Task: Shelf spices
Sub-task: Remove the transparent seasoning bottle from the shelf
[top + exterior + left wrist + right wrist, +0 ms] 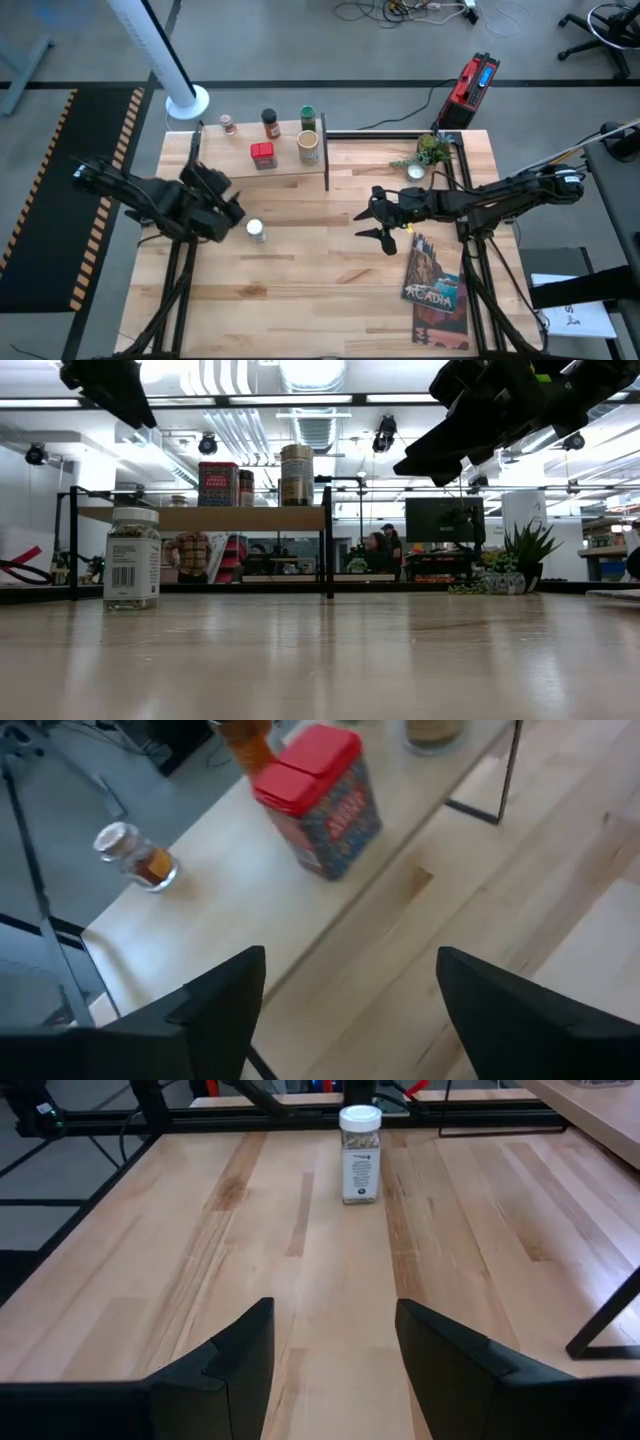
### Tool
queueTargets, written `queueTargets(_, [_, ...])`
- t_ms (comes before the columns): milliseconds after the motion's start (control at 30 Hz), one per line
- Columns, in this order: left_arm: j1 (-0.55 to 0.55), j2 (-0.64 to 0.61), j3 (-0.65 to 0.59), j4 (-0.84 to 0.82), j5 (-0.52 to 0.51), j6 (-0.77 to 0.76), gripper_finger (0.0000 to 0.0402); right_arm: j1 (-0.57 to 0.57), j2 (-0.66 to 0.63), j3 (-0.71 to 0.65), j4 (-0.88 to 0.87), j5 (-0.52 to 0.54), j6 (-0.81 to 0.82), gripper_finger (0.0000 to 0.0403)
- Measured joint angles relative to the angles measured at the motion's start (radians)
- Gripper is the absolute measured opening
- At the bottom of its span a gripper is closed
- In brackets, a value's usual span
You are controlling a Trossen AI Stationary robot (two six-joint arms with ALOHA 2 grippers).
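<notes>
The shelf (285, 165) stands at the table's far edge on thin black legs. On its top stand a red tin (262, 155), a tan canister (308, 147), a dark-capped brown jar (269, 122), a green-lidded jar (307, 118) and a small white-capped jar (228, 124). Another white-capped clear jar (256, 231) stands upright on the table in front of the shelf. My left gripper (228, 195) hovers open just left of this jar, facing the shelf and the red tin (320, 800). My right gripper (365, 213) hangs open to the right, facing the jar (360, 1155).
A small green plant (430, 152) in a white pot stands at the far right. An "Acadia" book (435, 280) lies at the near right. A white pole (165, 60) rises at the far left corner. Bare wood (310, 290) lies between the arms.
</notes>
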Motion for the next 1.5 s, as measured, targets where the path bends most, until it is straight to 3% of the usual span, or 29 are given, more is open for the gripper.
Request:
queueTargets(200, [0.099,-0.154,0.002,0.012,0.017,0.094,0.0260,0.002,0.000,0.000,0.006,0.000,-0.001,0.0186])
queueTargets(433, [0.331,-0.245,0.002,0.121,0.091,0.260,0.0242,0.002,0.000,0.000,0.039,0.000,-0.017,0.0186])
queueTargets(600, [0.508,-0.233,0.002,0.277,0.109,0.414,0.0232,0.002,0.000,0.000,0.063,0.001,-0.032,0.0186])
queueTargets(900, [0.819,-0.116,-0.003,0.391,0.109,0.544,0.0222,0.002,0.000,0.000,0.061,0.027,-0.042,0.0186])
queueTargets(1133, [0.900,-0.031,-0.014,0.582,0.168,0.667,0.0251,0.002,0.000,0.000,0.060,0.026,-0.029,0.0186])
queueTargets(1500, [0.986,0.018,-0.037,0.632,0.169,0.658,0.0315,0.031,0.000,0.000,0.054,0.024,-0.013,0.0186])
